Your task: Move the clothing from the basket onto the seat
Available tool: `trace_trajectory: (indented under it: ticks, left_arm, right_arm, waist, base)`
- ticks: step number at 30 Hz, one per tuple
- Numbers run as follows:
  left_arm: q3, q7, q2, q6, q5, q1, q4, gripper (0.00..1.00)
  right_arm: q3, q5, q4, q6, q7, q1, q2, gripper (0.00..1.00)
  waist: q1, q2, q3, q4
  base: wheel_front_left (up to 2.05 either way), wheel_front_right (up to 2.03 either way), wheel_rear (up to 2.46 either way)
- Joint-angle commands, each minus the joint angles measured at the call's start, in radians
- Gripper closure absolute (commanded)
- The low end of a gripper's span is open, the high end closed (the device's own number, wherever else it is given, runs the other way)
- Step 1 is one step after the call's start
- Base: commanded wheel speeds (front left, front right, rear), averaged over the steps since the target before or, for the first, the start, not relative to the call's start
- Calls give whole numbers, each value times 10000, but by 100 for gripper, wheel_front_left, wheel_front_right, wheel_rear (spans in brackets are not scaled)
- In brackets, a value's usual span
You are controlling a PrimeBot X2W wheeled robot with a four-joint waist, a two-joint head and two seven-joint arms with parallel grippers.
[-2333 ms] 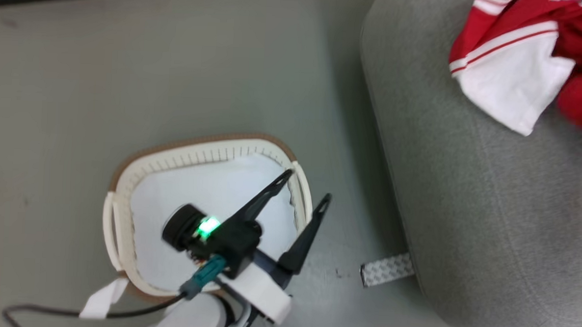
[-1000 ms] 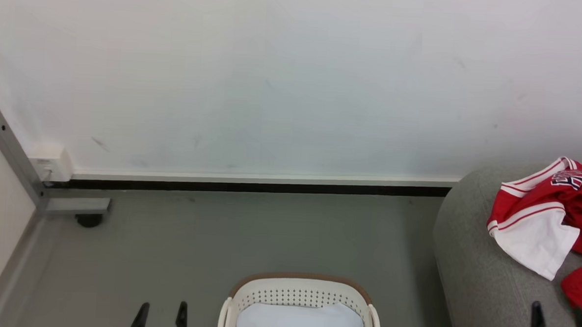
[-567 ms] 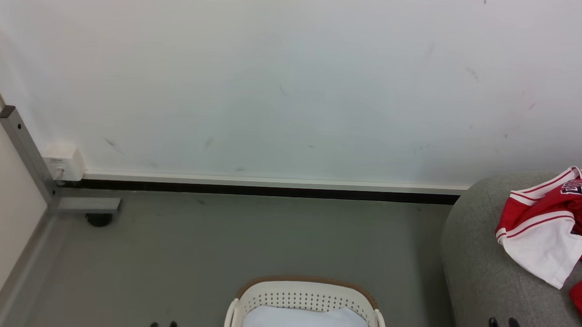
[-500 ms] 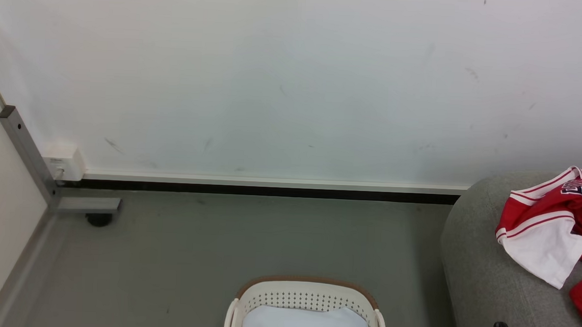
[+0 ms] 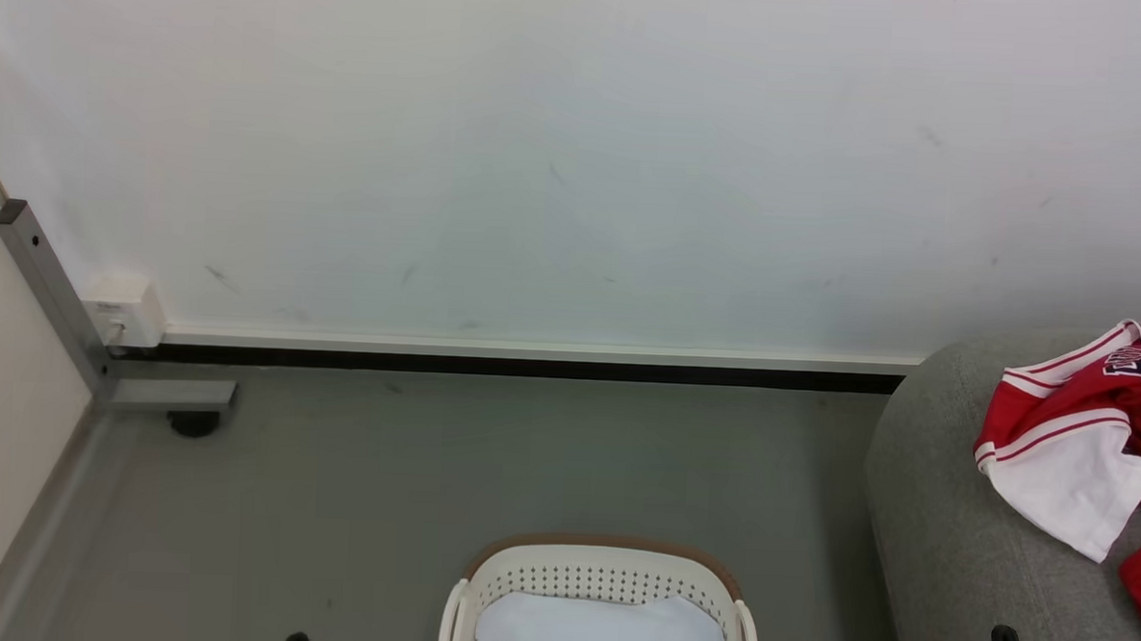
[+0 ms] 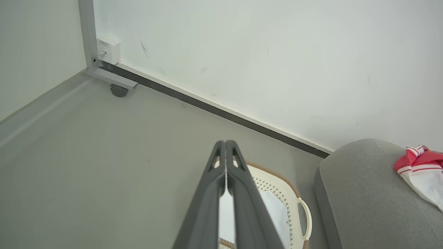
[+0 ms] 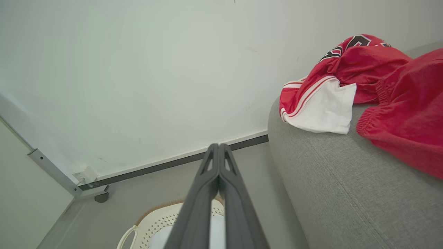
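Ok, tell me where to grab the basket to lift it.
Probably its left side handle: an open loop standing off the basket wall, so a finger fits through. Come down from the open floor side; the seat stands close on the right.

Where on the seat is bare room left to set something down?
The seat is bare along its rounded edge facing the basket, up to the jersey. Further in it is crowded: jersey and plain red garment lie together.
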Motion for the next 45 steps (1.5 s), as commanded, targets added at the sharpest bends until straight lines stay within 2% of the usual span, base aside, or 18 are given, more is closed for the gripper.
trace_trajectory:
  ticks: [1, 12, 45]
  left_arm:
    - [161, 121, 16, -76, -485, -317, -114, 100]
    - [552, 583, -81, -382, -2131, -641, -77, 100]
    - [1471, 1679, -306, -1096, -5936, -1389, 20, 100]
  right_arm:
    - [-76, 522, -111, -1, 108, -392, -102, 100]
    - [-192, 2257, -39, -3, 562, -729, -136, 100]
    - [-495, 6247, 135, -9, 1650, -1504, -185, 100]
  waist:
    - [0, 0, 15, 1]
    - [0, 0, 104, 9]
    - [0, 0, 364, 30]
  base:
    - [0, 0, 0]
    - [0, 0, 0]
    - [0, 0, 0]
